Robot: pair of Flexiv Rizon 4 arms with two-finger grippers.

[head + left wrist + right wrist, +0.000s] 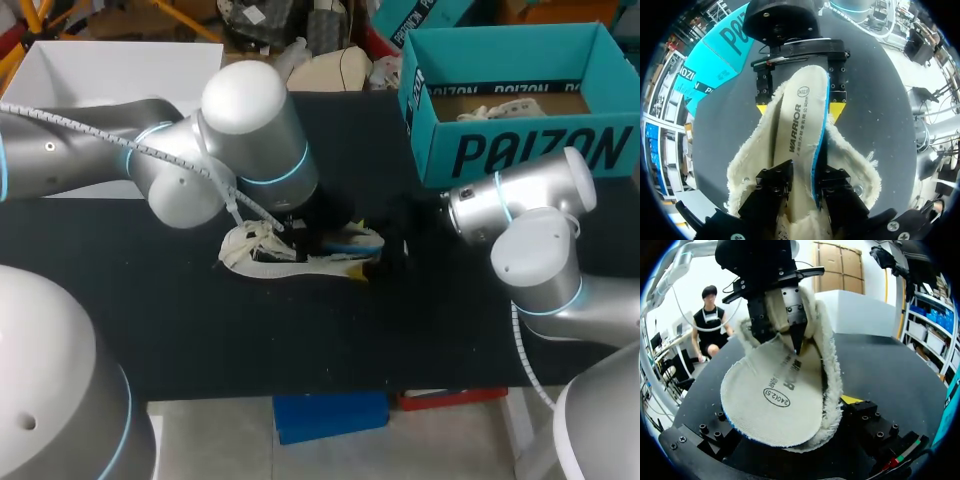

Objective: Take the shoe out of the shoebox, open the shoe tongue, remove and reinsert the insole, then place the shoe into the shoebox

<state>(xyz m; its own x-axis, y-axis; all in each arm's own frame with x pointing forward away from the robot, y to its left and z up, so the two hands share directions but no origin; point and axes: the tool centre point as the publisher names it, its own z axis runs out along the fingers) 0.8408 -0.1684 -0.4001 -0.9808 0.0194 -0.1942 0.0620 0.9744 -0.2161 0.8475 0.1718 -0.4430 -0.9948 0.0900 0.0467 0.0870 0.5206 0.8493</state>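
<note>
Risk: the insole point(795, 135), tilted on edge in the shoe point(300, 255), could buckle or slip free if pushed off-line.
Left gripper point(802, 182): nearest, clamped on the insole.
Right gripper point(799, 110): beyond, yellow tips pinching the shoe's far end.
Shoe: head view's centre, on the table point(300, 340).
Shoebox point(530, 150): upper right, well apart.

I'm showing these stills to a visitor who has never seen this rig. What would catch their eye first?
Probably the cream, blue-edged insole, angled up out of the fleece-lined shoe at the middle of the black table. The left gripper pinches it, and the right gripper is close at its far end. Next comes the open teal shoebox at the table's far right corner.
</note>
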